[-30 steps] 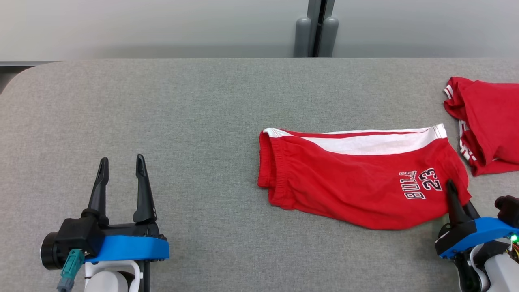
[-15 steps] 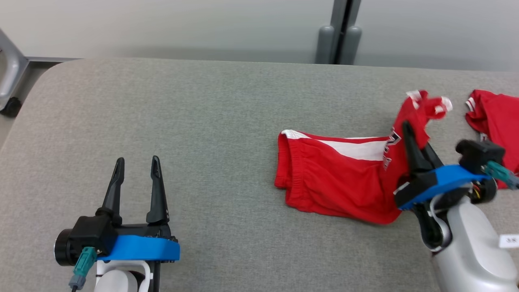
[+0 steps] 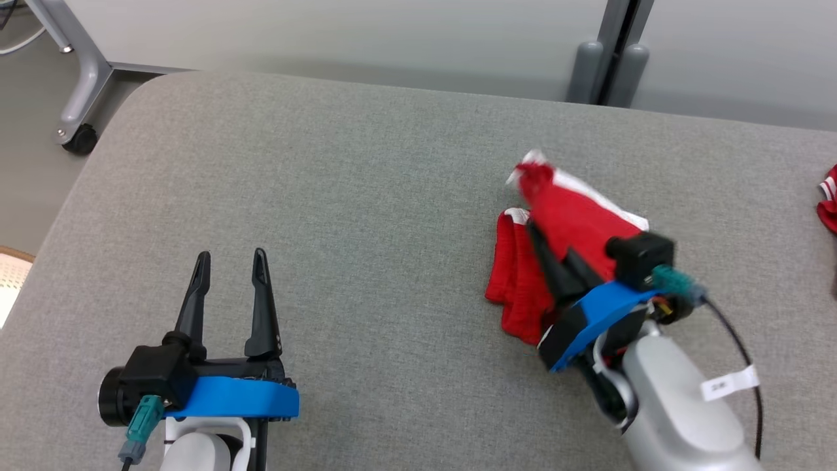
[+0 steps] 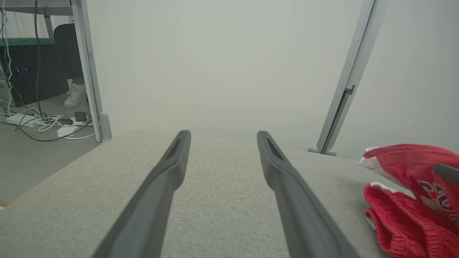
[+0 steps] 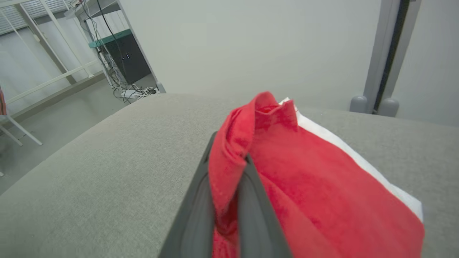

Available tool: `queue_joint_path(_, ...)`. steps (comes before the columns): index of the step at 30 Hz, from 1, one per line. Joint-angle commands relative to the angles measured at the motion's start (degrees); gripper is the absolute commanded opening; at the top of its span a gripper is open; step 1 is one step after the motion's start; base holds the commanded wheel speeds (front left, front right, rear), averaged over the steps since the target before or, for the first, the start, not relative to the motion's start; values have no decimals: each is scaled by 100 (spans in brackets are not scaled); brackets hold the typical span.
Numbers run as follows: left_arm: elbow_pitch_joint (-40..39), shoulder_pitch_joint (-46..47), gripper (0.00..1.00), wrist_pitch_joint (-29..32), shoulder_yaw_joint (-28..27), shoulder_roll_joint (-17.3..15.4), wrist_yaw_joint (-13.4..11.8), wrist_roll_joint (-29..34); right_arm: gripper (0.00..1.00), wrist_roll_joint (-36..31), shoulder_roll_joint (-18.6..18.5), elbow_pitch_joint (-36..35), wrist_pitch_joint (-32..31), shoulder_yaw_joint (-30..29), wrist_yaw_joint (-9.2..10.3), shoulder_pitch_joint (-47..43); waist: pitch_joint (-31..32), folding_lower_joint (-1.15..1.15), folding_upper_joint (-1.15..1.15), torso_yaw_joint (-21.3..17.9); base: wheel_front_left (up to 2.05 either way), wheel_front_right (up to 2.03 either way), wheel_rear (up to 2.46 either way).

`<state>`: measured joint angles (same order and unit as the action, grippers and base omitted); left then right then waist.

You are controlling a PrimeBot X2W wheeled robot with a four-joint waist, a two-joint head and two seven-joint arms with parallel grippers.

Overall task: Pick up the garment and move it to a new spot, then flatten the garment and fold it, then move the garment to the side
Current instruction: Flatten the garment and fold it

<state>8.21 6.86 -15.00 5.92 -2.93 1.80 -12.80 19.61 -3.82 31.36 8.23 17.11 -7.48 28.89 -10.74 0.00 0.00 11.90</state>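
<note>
- L gripper (image 3: 232, 254): nearest, fingers spread wide, nothing btwn them, bare table (image 3: 366, 196) ahead.
- R gripper (image 3: 548, 243): fingers pressed together, pinching a fold of the red shorts (image 3: 575, 222). Cloth is lifted over its tips, rest bunched on the table just left of it.
- Another red garment (image 3: 827, 203): well off to R gripper's right.
- Open table btwn both grippers & beyond the shorts. Rounded corner far-left of L gripper, wheeled leg (image 3: 82, 136) past it. Post (image 3: 608, 65) behind the far edge.
</note>
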Motion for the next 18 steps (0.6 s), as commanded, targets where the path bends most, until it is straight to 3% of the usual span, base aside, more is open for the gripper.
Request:
queue_joint_path(1, -20, -24, 100, -25, -23, 7, -23, -16, 0, -22, 14, 18, 45, 85, -3, -107, -13, 0, 0, 16, 0, 0, 0)
queue_joint_path(13, -14, -38, 100, -25, 6, 7, -77, -42, 0, 108, -112, 123, 197, 1108, -3, -646, -6, 0, 0, -45, 0, 0, 0)
queue_joint_path(14, -14, -29, 100, -26, 13, 6, -71, -41, 97, 96, -116, 129, 213, 1166, -3, -664, -1, 0, 0, -65, 0, 0, 0)
queue_joint_path(18, 3, -29, 100, -25, -5, 7, -64, 3, 100, 74, -175, 48, 365, 1361, -3, -652, 35, 0, 0, -181, 0, 0, 0)
